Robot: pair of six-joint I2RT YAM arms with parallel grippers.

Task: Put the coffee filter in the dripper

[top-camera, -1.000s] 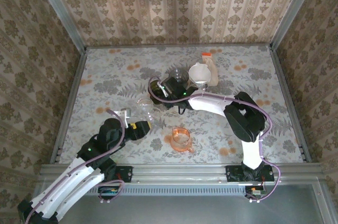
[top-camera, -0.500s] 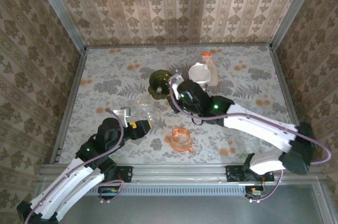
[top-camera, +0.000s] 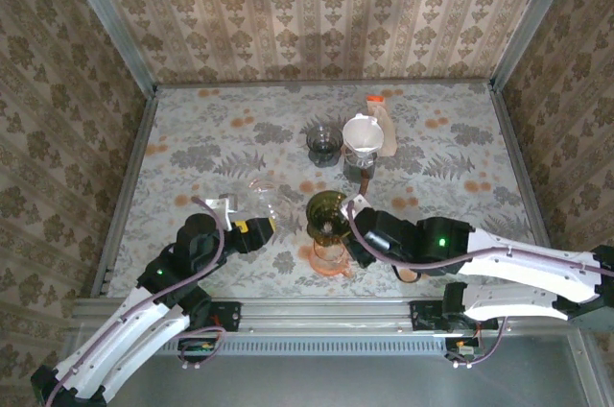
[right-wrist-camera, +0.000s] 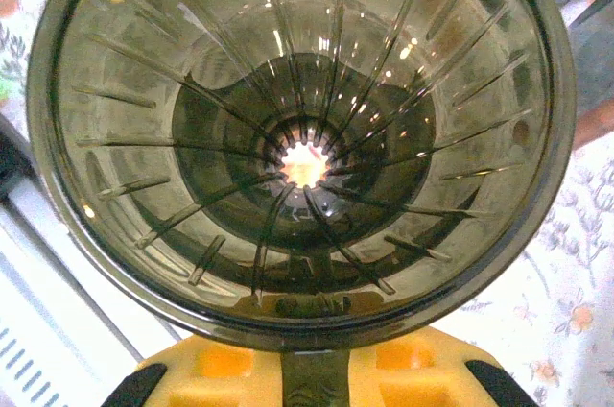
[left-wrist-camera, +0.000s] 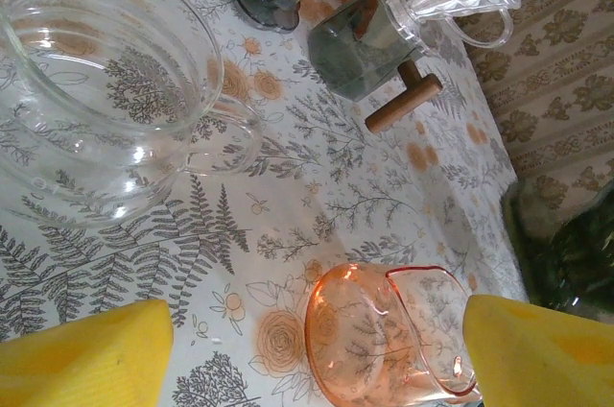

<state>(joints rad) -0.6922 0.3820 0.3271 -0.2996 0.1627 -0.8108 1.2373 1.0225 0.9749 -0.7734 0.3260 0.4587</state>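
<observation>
Pinching the empty dripper [right-wrist-camera: 302, 138] in the right gripper [right-wrist-camera: 309, 369] by the orange cup [left-wrist-camera: 384, 335], with the left gripper [top-camera: 257, 227] spread; awaiting a filter.

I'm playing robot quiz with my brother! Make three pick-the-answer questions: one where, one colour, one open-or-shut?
1. Where is the green dripper? A) by the back wall B) at the front, by the orange cup C) off the table
2. The left gripper's fingers are: A) yellow B) blue C) white
3. The left gripper is: A) shut on a spoon B) shut on a filter C) open, holding nothing
Answers: B, the top view shows it beside the cup; A, both look yellow; C, they stand wide apart, gripping nothing.
</observation>
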